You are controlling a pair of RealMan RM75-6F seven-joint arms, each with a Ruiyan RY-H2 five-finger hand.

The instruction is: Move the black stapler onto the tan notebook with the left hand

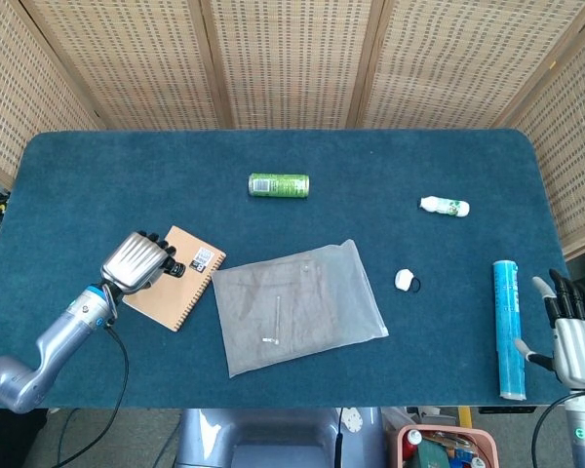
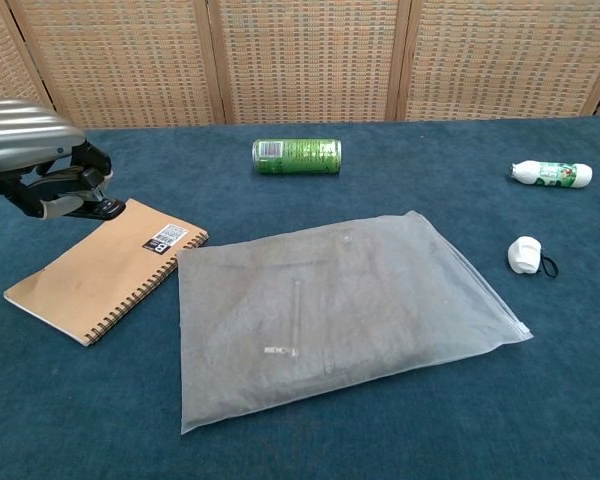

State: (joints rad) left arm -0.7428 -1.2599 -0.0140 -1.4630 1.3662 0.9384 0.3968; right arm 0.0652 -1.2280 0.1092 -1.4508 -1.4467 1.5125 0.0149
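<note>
Gripping the one black stapler (image 2: 80, 205) in curled fingers, the left hand (image 1: 135, 261) hangs over the left edge of the single tan notebook (image 2: 105, 268) on the blue bench (image 1: 97, 175). Beside the notebook lies one clear plastic bag (image 2: 340, 310). Farther off sit one green can (image 1: 279, 184), one white bottle (image 1: 444, 206), one small white cap (image 1: 404, 280) and one blue tube (image 1: 508, 327). The right hand (image 1: 573, 333) hovers open-fingered and empty at the bench edge.
</note>
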